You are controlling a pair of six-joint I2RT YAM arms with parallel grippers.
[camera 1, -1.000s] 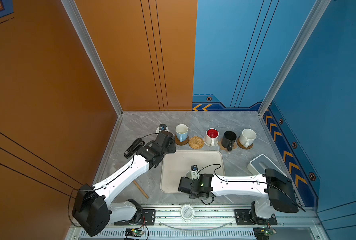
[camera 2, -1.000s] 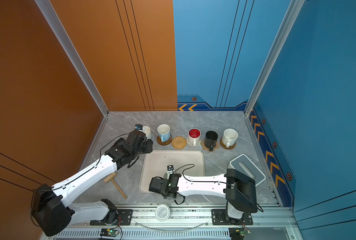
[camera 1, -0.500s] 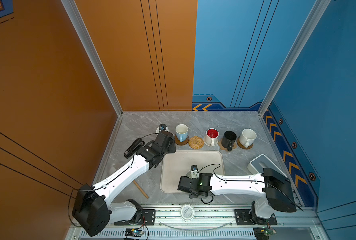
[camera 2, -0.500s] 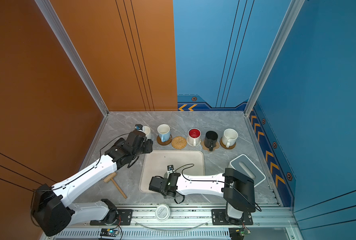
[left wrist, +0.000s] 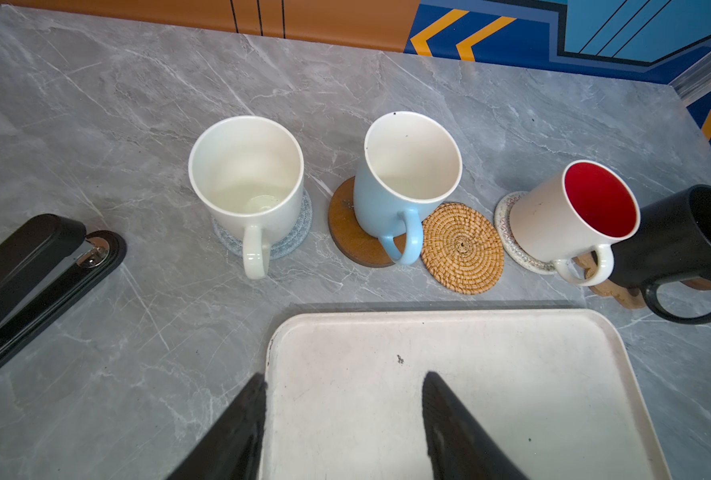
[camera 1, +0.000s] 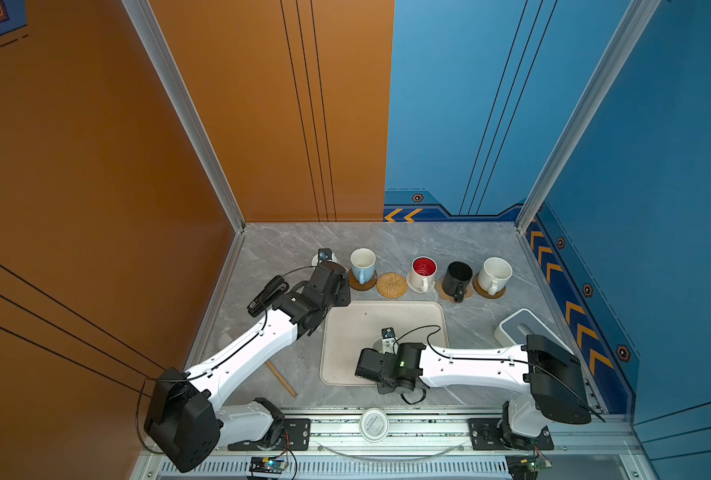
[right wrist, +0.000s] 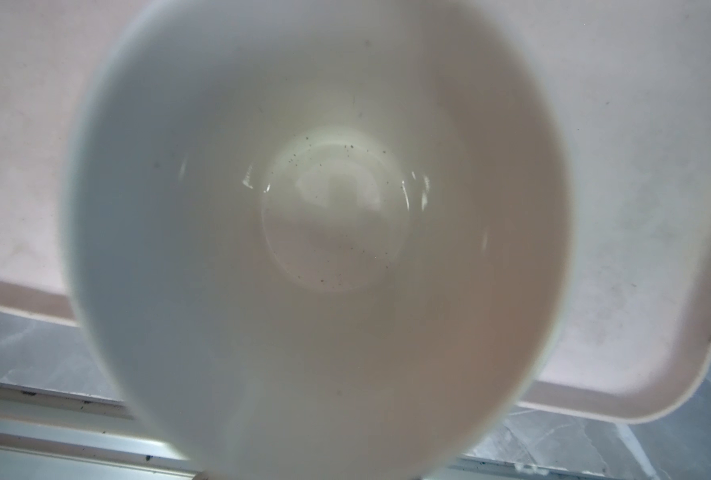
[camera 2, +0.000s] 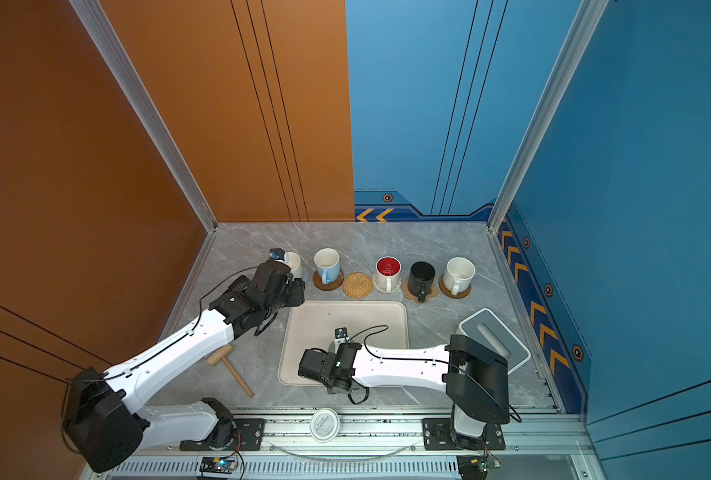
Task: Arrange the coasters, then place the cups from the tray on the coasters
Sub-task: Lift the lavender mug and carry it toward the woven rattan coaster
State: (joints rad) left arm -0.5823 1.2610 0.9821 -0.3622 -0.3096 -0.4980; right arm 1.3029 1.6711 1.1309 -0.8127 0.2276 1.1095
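Note:
In the left wrist view a white cup (left wrist: 246, 174) stands on the grey-blue coaster (left wrist: 300, 224) and a light blue cup (left wrist: 403, 174) on a brown disc (left wrist: 345, 232). The rattan coaster (left wrist: 462, 247) is bare. The red-inside cup (left wrist: 574, 208) and the black cup (left wrist: 686, 241) stand on coasters, as does the speckled cup (camera 1: 496, 274). My left gripper (left wrist: 344, 375) hangs open and empty over the tray's (left wrist: 511, 395) far left corner. A pale cup (right wrist: 324, 208) on the tray (right wrist: 636, 208) fills the right wrist view and hides the jaws of my right gripper (camera 1: 368, 365).
A black stapler (left wrist: 34, 266) lies left of the cups. A wooden mallet (camera 2: 229, 368) lies left of the tray. A white-and-grey box holder (camera 1: 520, 328) stands at the right, and a round white lid (camera 1: 373, 424) sits on the front rail.
My right gripper has edged slightly to the left over the front of the tray. The left arm and the row of cups have not moved.

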